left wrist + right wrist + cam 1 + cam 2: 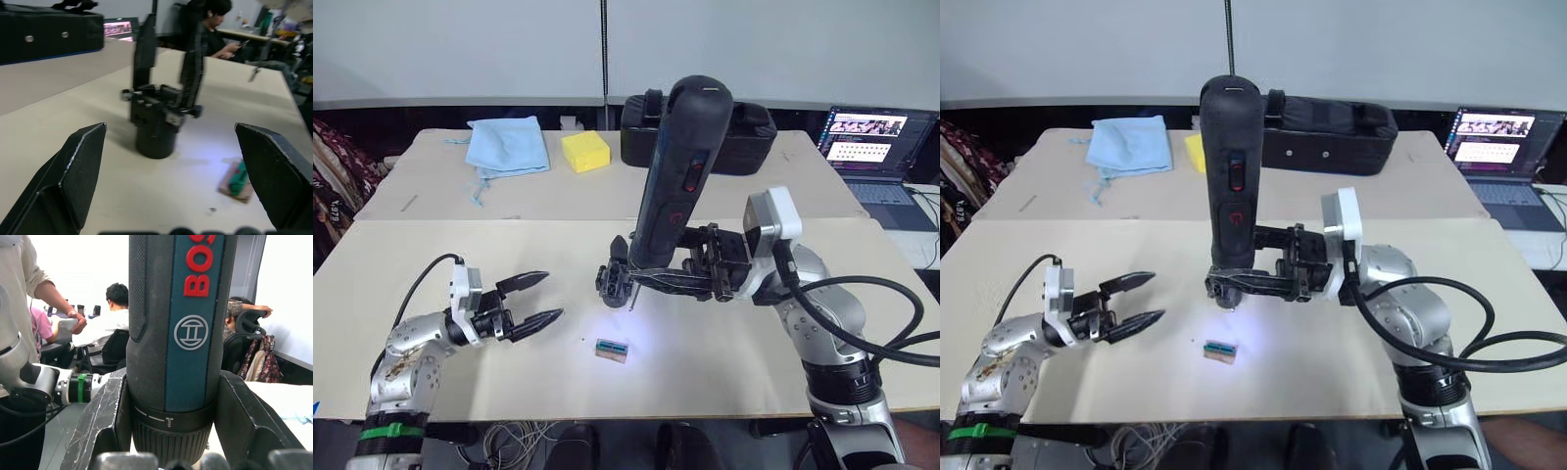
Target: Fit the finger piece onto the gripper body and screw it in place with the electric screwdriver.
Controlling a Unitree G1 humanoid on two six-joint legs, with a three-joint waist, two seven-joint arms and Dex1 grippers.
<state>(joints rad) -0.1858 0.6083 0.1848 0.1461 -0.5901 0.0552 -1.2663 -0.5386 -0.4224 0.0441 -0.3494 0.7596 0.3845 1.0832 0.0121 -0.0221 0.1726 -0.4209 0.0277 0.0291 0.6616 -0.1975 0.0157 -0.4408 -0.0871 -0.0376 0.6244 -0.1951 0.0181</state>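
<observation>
The right gripper (651, 276) clamps the thick black cylindrical electric screwdriver (674, 176) upright, bit over the black mechanical gripper body (613, 281), presumably for screwing; beside it, the left gripper (536, 303) moves in, jaws spread and empty.

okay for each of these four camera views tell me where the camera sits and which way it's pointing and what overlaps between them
Left eye view: head, looking down over the table; both arms show.
Right eye view: the same scene, slightly offset.
Left wrist view: along the open left gripper toward the gripper body.
Right wrist view: along the right gripper, shut on the electric screwdriver.
Shared: the eye views and left wrist view show the gripper body and small green-topped block.
</observation>
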